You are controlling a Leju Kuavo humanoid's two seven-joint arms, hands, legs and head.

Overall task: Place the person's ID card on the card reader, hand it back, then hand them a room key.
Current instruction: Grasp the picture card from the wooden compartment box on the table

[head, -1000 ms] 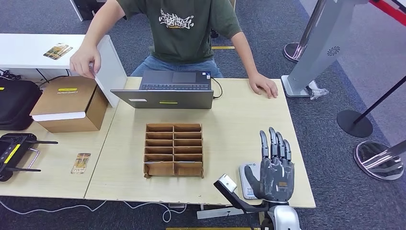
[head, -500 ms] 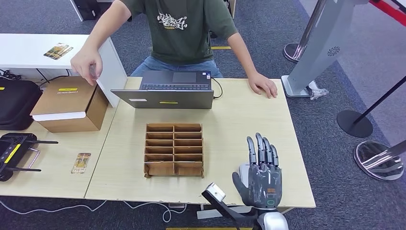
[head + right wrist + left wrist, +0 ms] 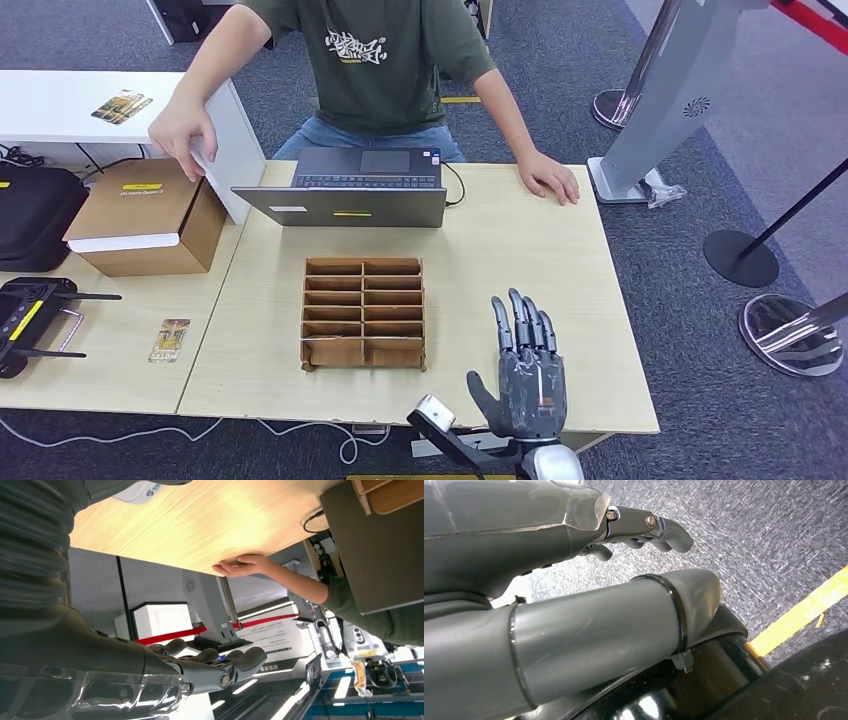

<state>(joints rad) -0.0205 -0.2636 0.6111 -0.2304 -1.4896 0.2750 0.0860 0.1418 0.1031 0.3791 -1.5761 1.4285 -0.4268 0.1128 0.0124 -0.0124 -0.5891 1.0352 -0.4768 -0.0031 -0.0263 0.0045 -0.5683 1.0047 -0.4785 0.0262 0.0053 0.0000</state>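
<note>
My right hand [image 3: 527, 372] hovers flat over the near right part of the wooden table [image 3: 500, 250], fingers straight and holding nothing. It covers the card reader in the head view; a white corner of the card reader [image 3: 146, 488] shows in the right wrist view. My left hand [image 3: 574, 535] hangs over grey carpet, fingers loosely bent, with nothing in it. A person in a green shirt [image 3: 380, 60] sits behind the table. One of their hands [image 3: 548, 176] lies on the table's far right, the other [image 3: 182, 128] is raised above the cardboard box. A patterned card [image 3: 168, 340] lies on the left table.
A wooden slotted organizer [image 3: 363, 312] stands mid-table with a grey laptop [image 3: 345, 190] behind it. A cardboard box [image 3: 145, 215], black case [image 3: 35, 215] and controller [image 3: 30, 320] sit at the left. More cards [image 3: 120, 105] lie on a white desk. Stanchion bases [image 3: 740, 258] stand at the right.
My right hand has drawn back toward the near edge and shifted left, now hiding the card reader. The person's raised hand has shifted slightly above the box.
</note>
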